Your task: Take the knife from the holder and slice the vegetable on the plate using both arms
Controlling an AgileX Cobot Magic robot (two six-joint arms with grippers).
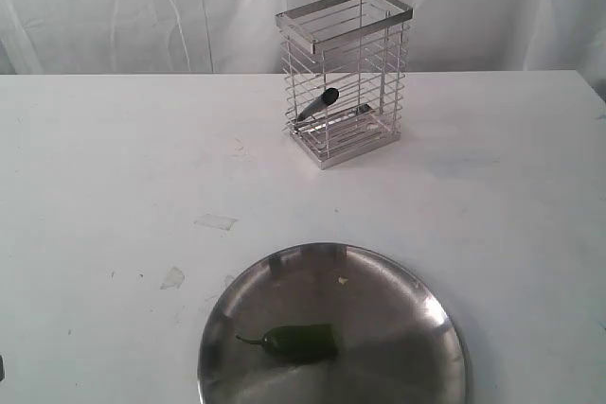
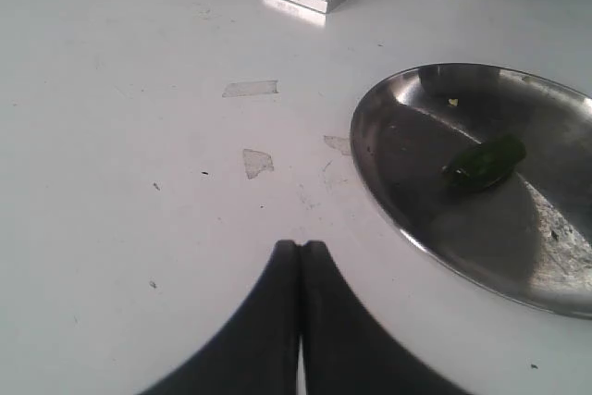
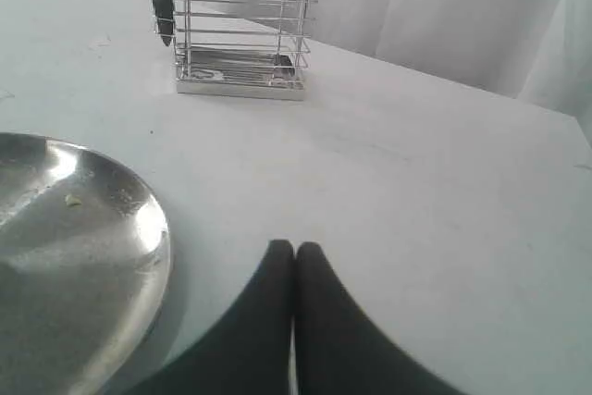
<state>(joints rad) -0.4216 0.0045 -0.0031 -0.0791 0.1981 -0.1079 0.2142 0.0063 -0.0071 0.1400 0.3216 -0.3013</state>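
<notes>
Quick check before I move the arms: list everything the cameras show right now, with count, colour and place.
Tall silver wire-bar holder: one, shiny silver, far middle of the table.
Slim black knife: one, black, leaning inside the holder, handle poking out between the bars.
Round stainless-steel plate: one, shiny silver, near edge of the table.
Small dark green chili pepper: one, dark green, lying on the plate.
White table: one, white, with a few scuffs.
White curtain: white, behind the table.
Left claw: one, black, shut, empty.
Right claw: one, black, shut, empty.
</notes>
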